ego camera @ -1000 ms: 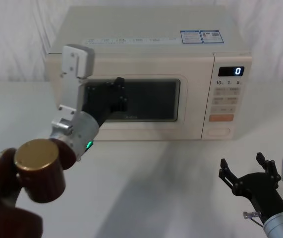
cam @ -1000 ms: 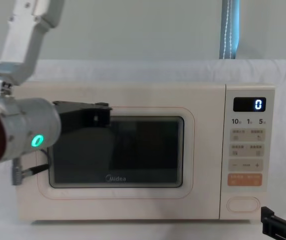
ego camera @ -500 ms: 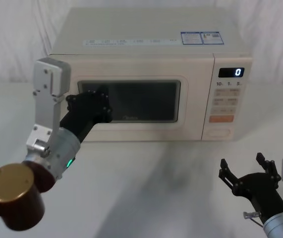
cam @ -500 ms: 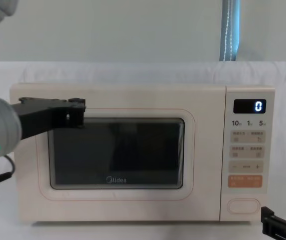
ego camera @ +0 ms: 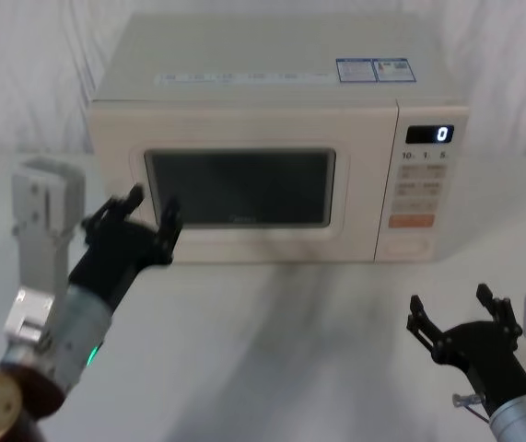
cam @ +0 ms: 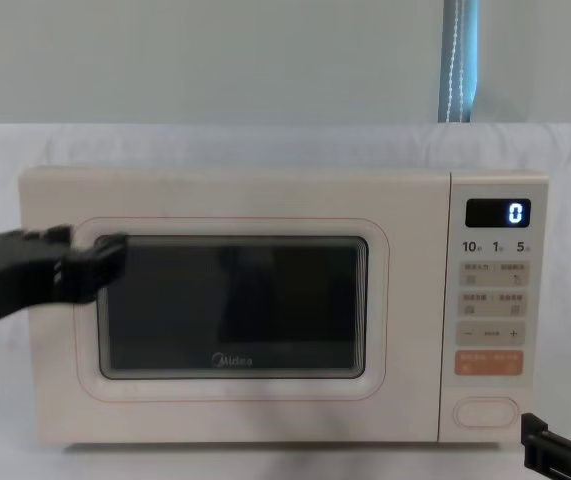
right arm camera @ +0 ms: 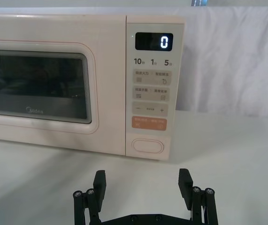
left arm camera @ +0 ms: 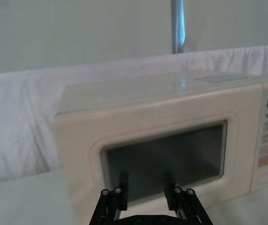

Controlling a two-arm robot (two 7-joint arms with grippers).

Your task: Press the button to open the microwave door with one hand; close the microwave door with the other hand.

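Observation:
The cream microwave's door (ego camera: pixel 244 241) with its dark window lies flush and shut, also seen as the door (cam: pixel 230 385) from the chest. The wide pill-shaped button (ego camera: pixel 406 245) sits at the foot of the control panel, and the button (right arm camera: pixel 148 146) faces the right wrist camera. My left gripper (ego camera: pixel 152 204) hovers open just in front of the door's left edge, apart from it, holding nothing. In the left wrist view the left gripper (left arm camera: pixel 145 192) points at the window. My right gripper (ego camera: pixel 450 306) rests open low at the front right, well short of the panel.
The microwave stands on a white cloth-covered table (ego camera: pixel 290 322) against a white draped backdrop. Its display (ego camera: pixel 430 133) reads 0, and an orange key (ego camera: pixel 411 219) sits above the button. A gap between window blinds shows behind.
My left arm has drawn back from the door window, moving left and down toward me. The door stays shut. The right arm has not moved.

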